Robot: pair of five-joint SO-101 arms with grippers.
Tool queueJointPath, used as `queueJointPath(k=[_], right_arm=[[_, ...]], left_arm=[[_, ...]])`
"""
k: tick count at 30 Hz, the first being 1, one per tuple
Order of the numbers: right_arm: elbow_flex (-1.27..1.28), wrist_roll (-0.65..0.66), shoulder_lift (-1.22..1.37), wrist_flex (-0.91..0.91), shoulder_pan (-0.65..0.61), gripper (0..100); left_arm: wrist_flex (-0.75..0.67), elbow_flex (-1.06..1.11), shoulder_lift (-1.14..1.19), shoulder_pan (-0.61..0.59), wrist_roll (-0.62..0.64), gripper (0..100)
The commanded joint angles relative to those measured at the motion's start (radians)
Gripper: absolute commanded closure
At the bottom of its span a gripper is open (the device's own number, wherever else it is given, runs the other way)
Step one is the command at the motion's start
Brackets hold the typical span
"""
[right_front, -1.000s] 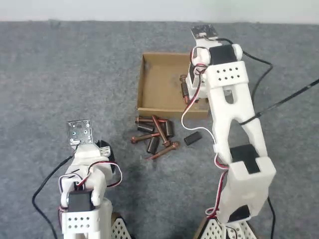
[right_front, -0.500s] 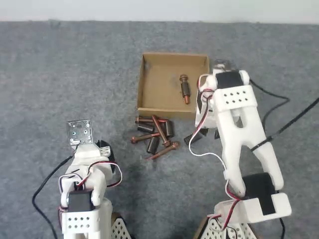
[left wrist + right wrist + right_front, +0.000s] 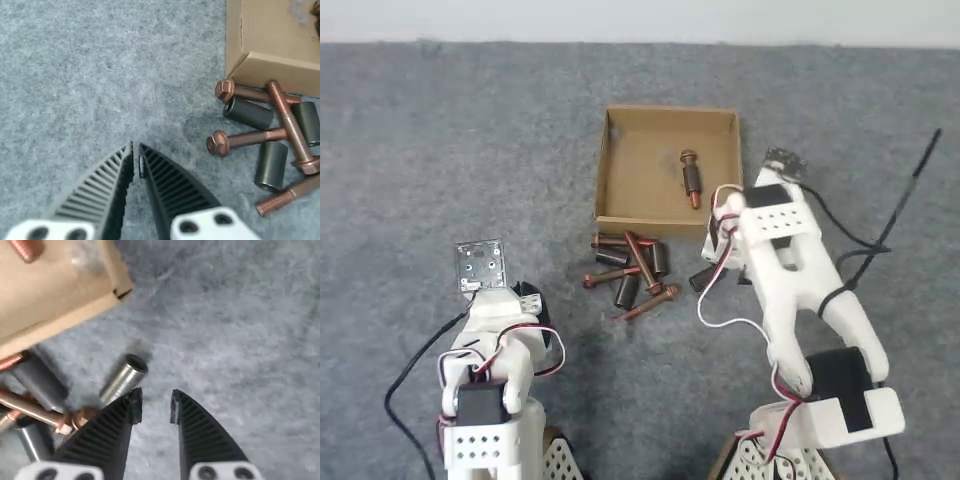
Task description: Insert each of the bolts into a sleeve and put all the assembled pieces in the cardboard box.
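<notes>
Cardboard box [image 3: 640, 170] on grey carpet [image 3: 440, 140] | pale wall [image 3: 620, 20] behind, perhaps | left claw [image 3: 136, 146] clenched | right claw [image 3: 155, 401] released

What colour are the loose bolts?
Copper-brown bolts, clearest in the left wrist view.

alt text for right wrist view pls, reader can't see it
The right gripper, open, is over grey carpet with a loose sleeve lying on its side close beside it. Farther out are a corner of the cardboard box and a bolt.
</notes>
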Motion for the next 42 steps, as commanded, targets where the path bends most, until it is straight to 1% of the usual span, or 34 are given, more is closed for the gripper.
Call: queueJointPath(k=[1,8,11,15,20,27,29,32,35,41,42], right_arm=[[0.017,-0.044,-0.065,-0.088,-0.027,91.8],[0.021,-0.080,-0.058,-0.174,-0.030,91.8],[0.038,-0.086,0.002,-0.226,-0.035,91.8],[0.031,-0.080,0.108,-0.268,-0.074,91.8],[-0.037,-0.078,0.183,-0.232,-0.081,91.8],[-0.061,-0.077,0.199,-0.205,-0.084,91.8],[-0.063,-0.054,0.189,-0.183,-0.084,91.8],[-0.100,0.031,0.133,-0.076,-0.076,91.8],[-0.106,0.046,0.056,0.002,-0.084,91.8],[-0.054,0.054,0.001,0.013,-0.110,91.7],[-0.052,0.072,0.001,0.019,-0.116,91.7]], left_arm=[[0.003,-0.013,-0.020,-0.003,-0.008,99],[0.003,-0.013,-0.020,-0.002,-0.009,99],[0.005,-0.013,-0.020,-0.002,-0.009,99],[0.005,-0.013,-0.020,-0.002,-0.009,99],[0.006,-0.013,-0.020,-0.003,-0.009,99],[0.006,-0.013,-0.020,-0.003,-0.009,99],[0.006,-0.013,-0.020,-0.003,-0.009,99],[0.006,-0.013,-0.020,-0.003,-0.009,99],[0.006,-0.013,-0.020,-0.003,-0.009,99],[0.008,-0.013,-0.020,-0.003,-0.055,99],[0.008,-0.013,-0.020,-0.003,-0.057,99]])
